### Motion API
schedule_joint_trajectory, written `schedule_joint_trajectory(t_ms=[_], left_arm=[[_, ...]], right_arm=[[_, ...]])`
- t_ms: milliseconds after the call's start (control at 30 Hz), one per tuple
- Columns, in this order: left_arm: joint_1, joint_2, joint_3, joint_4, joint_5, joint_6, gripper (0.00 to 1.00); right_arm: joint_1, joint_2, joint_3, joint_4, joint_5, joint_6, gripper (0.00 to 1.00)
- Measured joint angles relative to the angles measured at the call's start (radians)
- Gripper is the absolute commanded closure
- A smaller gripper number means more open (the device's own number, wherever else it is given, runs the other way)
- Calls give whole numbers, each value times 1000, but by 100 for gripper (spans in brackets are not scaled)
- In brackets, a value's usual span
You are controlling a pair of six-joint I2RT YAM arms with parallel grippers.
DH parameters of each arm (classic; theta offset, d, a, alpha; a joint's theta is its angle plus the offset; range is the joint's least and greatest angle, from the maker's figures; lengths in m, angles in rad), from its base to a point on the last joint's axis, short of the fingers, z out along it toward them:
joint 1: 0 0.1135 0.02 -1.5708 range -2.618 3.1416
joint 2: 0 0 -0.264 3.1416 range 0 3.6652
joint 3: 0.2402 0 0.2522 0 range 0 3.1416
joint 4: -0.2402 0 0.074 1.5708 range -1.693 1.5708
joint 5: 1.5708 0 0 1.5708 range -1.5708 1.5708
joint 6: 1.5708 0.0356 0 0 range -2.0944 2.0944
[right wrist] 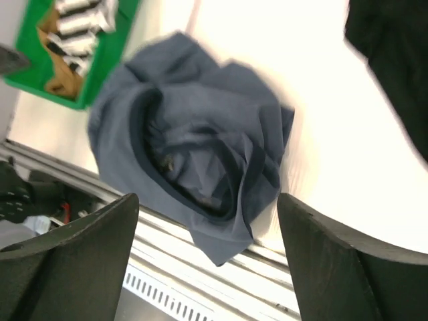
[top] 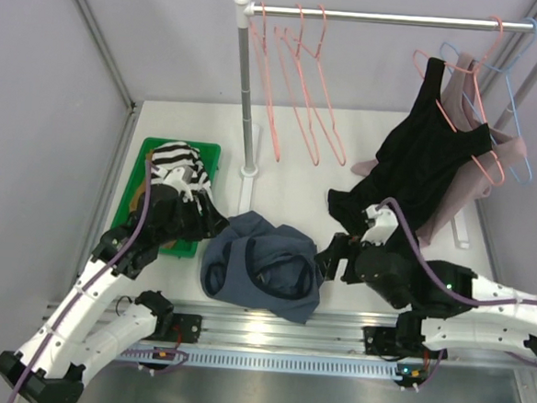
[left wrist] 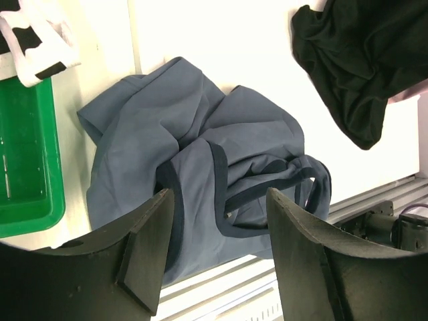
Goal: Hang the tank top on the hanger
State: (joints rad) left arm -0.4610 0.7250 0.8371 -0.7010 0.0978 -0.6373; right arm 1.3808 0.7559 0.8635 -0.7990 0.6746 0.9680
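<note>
The slate-blue tank top (top: 262,267) lies crumpled at the table's front edge, between the two arms, with its lower corner hanging over the metal rail. It also shows in the left wrist view (left wrist: 194,154) and in the right wrist view (right wrist: 194,134). My left gripper (top: 215,224) is open and empty just left of it, jaws wide above the fabric (left wrist: 217,200). My right gripper (top: 330,259) is open and empty just right of it (right wrist: 207,200). Several salmon-pink hangers (top: 299,93) hang bare on the rail at the back.
A black tank top (top: 428,157) and a mauve-beige top (top: 476,193) hang at the rail's right end, beside a light-blue hanger (top: 522,136). A green tray (top: 207,151) with a striped garment (top: 179,163) stands at the left. The rack's post (top: 246,98) stands behind the tank top.
</note>
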Motion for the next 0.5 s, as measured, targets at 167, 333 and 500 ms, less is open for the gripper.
schedule_joint_trajectory(t_ms=[167,333,500], left_arm=[[0,7,30,-14,-2,14,37],[0,27,73,-19,-2,31,37],[0,47,112,-19,4,45,37]], right_arm=[[-11,108,358,-86,109,-164,19],[-322,242,627,-20,-7,-417,31],[-656,400,800,21,-262,-612,32]])
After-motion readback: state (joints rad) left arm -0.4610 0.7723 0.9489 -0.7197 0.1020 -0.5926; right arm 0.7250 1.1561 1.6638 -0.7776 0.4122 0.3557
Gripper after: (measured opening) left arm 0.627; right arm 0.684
